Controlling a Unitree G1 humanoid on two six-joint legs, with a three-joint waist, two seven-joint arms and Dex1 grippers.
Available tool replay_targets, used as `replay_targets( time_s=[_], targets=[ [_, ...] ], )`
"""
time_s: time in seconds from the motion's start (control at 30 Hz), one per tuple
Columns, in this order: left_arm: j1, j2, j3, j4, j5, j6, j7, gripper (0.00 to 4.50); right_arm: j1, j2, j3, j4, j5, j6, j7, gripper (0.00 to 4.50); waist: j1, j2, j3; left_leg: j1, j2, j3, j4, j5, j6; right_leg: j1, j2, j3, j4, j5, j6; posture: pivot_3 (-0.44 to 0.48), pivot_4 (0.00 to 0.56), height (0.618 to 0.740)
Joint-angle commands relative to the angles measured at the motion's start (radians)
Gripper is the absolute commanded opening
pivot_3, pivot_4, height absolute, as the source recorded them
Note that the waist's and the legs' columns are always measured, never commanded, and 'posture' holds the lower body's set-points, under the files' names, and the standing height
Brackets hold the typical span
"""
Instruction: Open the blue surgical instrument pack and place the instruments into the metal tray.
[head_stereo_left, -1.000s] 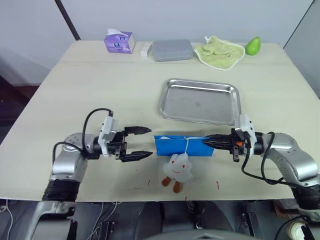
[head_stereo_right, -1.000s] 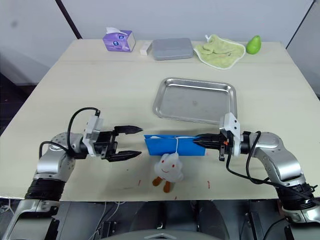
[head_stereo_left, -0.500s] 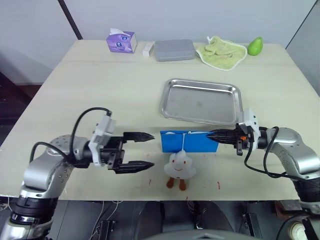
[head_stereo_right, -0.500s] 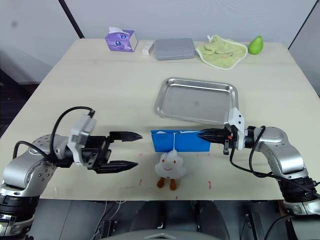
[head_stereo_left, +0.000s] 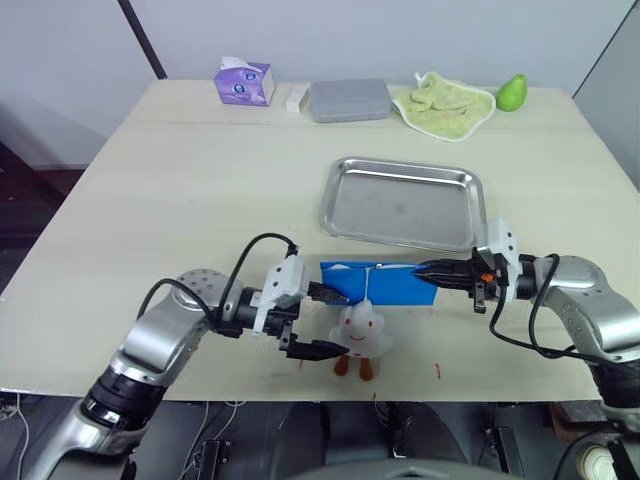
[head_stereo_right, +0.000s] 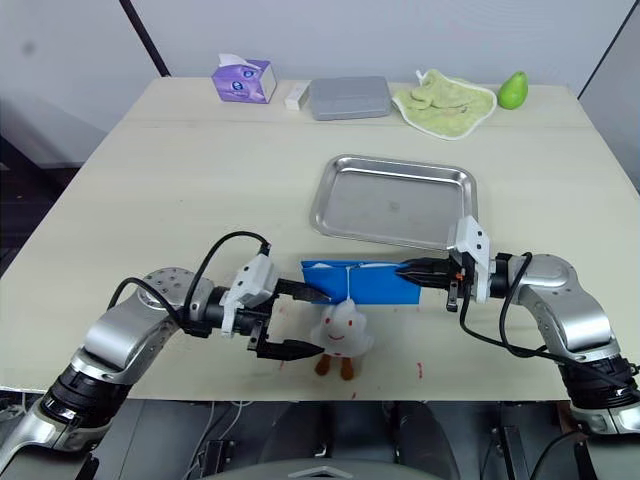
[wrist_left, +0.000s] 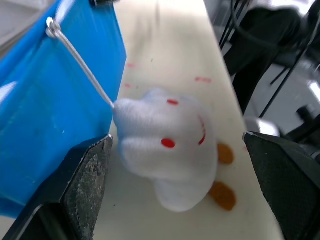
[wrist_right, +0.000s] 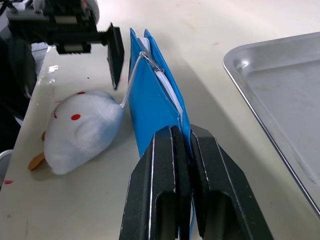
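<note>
- Your right gripper (head_stereo_right: 405, 268) pinches the blue surgical instrument pack's (head_stereo_right: 360, 282) edge, holding it upright just before the metal tray (head_stereo_right: 390, 201).
- Your left gripper (head_stereo_right: 298, 320), jaws apart, straddles the plush charm (head_stereo_right: 341, 331).
- The pack looks soft, probably floppy; take its plush zipper charm.

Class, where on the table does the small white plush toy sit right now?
The white plush toy lies near the table's front edge, just in front of the blue surgical instrument pack, tied to it by a cord, between the open left claw's fingers.
</note>
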Motion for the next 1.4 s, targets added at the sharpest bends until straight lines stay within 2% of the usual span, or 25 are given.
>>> replay_targets(
  time_s=[0.03, 0.1, 0.2, 0.23, 0.27, 0.3, 0.33, 0.37, 0.4, 0.53, 0.67, 0.77, 0.83, 1.07, 1.4],
  targets=[
    [-0.012, -0.017, -0.037, 0.001, 0.055, -0.053, 0.011, 4.45, 0.003, -0.012, -0.02, -0.039, 0.014, 0.009, -0.005, 0.0, 0.0, 0.0, 0.0, 0.0, 0.0, 0.0, 0.0, 0.0, 0.0, 0.0, 0.0, 0.0, 0.0, 0.0, 0.0, 0.0, 0.15, 0.74],
    [-0.025, -0.043, -0.064, 0.016, 0.084, -0.059, 0.027, 4.45, 0.007, -0.012, -0.02, -0.044, 0.014, 0.012, -0.006, 0.0, 0.001, 0.0, 0.0, 0.0, 0.0, 0.0, 0.0, 0.0, 0.0, 0.0, 0.0, 0.0, 0.0, 0.0, 0.0, 0.0, 0.15, 0.74],
    [-0.035, -0.073, -0.095, 0.024, 0.1, -0.057, 0.03, 3.7, 0.01, -0.012, -0.019, -0.05, 0.016, 0.015, -0.008, 0.0, 0.001, 0.0, 0.0, 0.0, 0.0, 0.0, 0.0, 0.0, 0.0, 0.0, 0.0, 0.0, 0.0, 0.0, 0.0, 0.0, 0.15, 0.74],
    [-0.037, -0.078, -0.102, 0.026, 0.106, -0.057, 0.028, 3.15, 0.011, -0.012, -0.019, -0.052, 0.016, 0.017, -0.009, 0.0, 0.0, 0.0, 0.0, 0.0, 0.0, 0.0, 0.0, 0.0, 0.0, 0.0, 0.0, 0.0, 0.0, 0.0, 0.0, 0.0, 0.15, 0.74],
    [-0.037, -0.079, -0.111, 0.033, 0.122, -0.069, 0.027, 2.86, 0.012, -0.011, -0.019, -0.054, 0.017, 0.018, -0.011, 0.0, 0.0, 0.0, 0.0, 0.0, 0.0, 0.0, 0.0, 0.0, 0.0, 0.0, 0.0, 0.0, 0.0, 0.0, 0.0, 0.0, 0.15, 0.74],
    [-0.036, -0.08, -0.115, 0.041, 0.131, -0.08, 0.024, 2.3, 0.013, -0.011, -0.019, -0.056, 0.017, 0.019, -0.012, 0.0, 0.0, 0.0, 0.0, 0.0, 0.0, 0.0, 0.0, 0.0, 0.0, 0.0, 0.0, 0.0, 0.0, 0.0, 0.0, 0.0, 0.15, 0.74],
    [-0.034, -0.08, -0.115, 0.049, 0.137, -0.094, 0.022, 2.18, 0.014, -0.011, -0.019, -0.057, 0.018, 0.019, -0.012, 0.0, 0.0, 0.0, 0.0, 0.0, 0.0, 0.0, 0.0, 0.0, 0.0, 0.0, 0.0, 0.0, 0.0, 0.0, 0.0, 0.0, 0.15, 0.74],
    [-0.029, -0.076, -0.111, 0.053, 0.139, -0.107, 0.017, 1.51, 0.015, -0.011, -0.019, -0.057, 0.018, 0.019, -0.012, 0.0, 0.0, 0.0, 0.0, 0.0, 0.0, 0.0, 0.0, 0.0, 0.0, 0.0, 0.0, 0.0, 0.0, 0.0, 0.0, 0.0, 0.15, 0.74],
    [-0.023, -0.071, -0.102, 0.055, 0.133, -0.122, 0.008, 1.41, 0.016, -0.011, -0.019, -0.058, 0.018, 0.018, -0.012, 0.0, 0.0, 0.0, 0.0, 0.0, 0.0, 0.0, 0.0, 0.0, 0.0, 0.0, 0.0, 0.0, 0.0, 0.0, 0.0, 0.0, 0.15, 0.74],
    [0.008, -0.06, 0.002, 0.036, 0.008, -0.153, -0.05, 0.07, 0.016, -0.012, -0.019, -0.044, 0.013, 0.005, -0.006, 0.0, -0.001, 0.0, 0.0, 0.0, 0.0, 0.0, 0.0, 0.0, 0.0, 0.0, 0.0, 0.0, 0.0, 0.0, 0.0, 0.0, 0.15, 0.74],
    [0.004, -0.044, 0.126, 0.014, -0.157, -0.088, -0.089, 0.03, 0.014, -0.009, -0.017, -0.029, 0.007, -0.008, -0.002, 0.0, 0.0, 0.0, 0.0, 0.0, 0.0, -0.001, 0.0, 0.0, 0.0, 0.0, 0.0, 0.0, 0.0, 0.0, 0.0, 0.0, 0.15, 0.74],
    [-0.051, -0.01, 0.258, 0.036, -0.326, 0.05, -0.084, 0.03, 0.011, -0.002, -0.018, -0.015, 0.009, -0.015, -0.003, 0.0, 0.0, 0.0, 0.0, 0.0, 0.0, -0.001, 0.001, 0.0, 0.0, 0.0, 0.0, -0.001, 0.0, 0.0, 0.0, 0.0, 0.15, 0.74],
    [-0.083, 0.004, 0.309, 0.054, -0.394, 0.126, -0.061, 0.03, 0.01, 0.001, -0.02, -0.011, 0.012, -0.019, -0.003, 0.0, 0.0, 0.0, 0.0, 0.0, 0.0, -0.001, 0.001, 0.0, 0.0, 0.0, 0.0, -0.001, 0.0, 0.0, 0.0, 0.0, 0.15, 0.74],
    [-0.151, -0.015, 0.386, 0.117, -0.48, 0.259, 0.039, 0.03, 0.024, 0.004, -0.05, -0.032, 0.059, 0.007, -0.001, 0.0, 0.0, 0.0, 0.0, 0.0, 0.0, -0.002, 0.001, 0.0, 0.0, 0.0, 0.0, -0.002, 0.001, 0.0, 0.0, 0.0, 0.15, 0.74],
    [-0.15, -0.067, 0.494, 0.183, -0.576, 0.383, 0.197, 0.03, 0.069, -0.038, -0.156, -0.121, 0.24, 0.165, -0.013, 0.0, 0.0, 0.0, 0.0, -0.001, 0.0, -0.004, 0.001, 0.0, 0.0, 0.0, 0.0, -0.002, 0.0, 0.0, 0.0, 0.0, 0.15, 0.74]
  ],
)
